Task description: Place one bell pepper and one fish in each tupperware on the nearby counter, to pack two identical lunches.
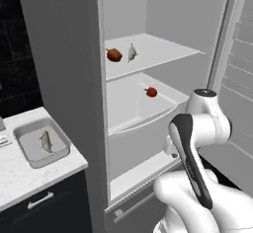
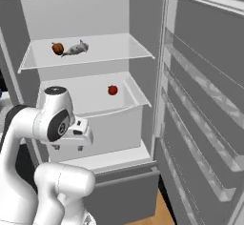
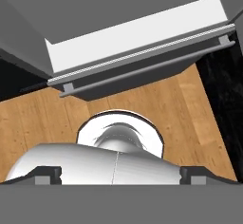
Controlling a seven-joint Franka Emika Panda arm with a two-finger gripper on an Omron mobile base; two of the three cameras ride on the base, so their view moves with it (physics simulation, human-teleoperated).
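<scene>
Left base view: open grey fridge [image 1: 64, 54]; at its left, white marbled tabletop [image 1: 20, 173] carrying a grey tupperware [image 1: 29, 153] with one pale fish [image 1: 46, 141]. Upper shelf [image 1: 163, 49]: orange-red bell pepper [image 1: 114, 55], grey fish [image 1: 132, 53]. Drawer [image 1: 128, 108]: red bell pepper [image 1: 151, 92]. Tool [image 3: 118, 174] spread wide, empty.

The surface [image 1: 20, 170] is showing white marbled stone over dark navy cabinets [image 1: 44, 207]. A grey tupperware [image 1: 29, 153] is holding a pale tan fish [image 1: 46, 141]. Two red-orange bell peppers [image 1: 114, 55] [image 1: 151, 92] are glowing against pale grey fridge shelves [image 1: 163, 52]. The floor [image 3: 42, 118] is showing warm wood grain.
</scene>
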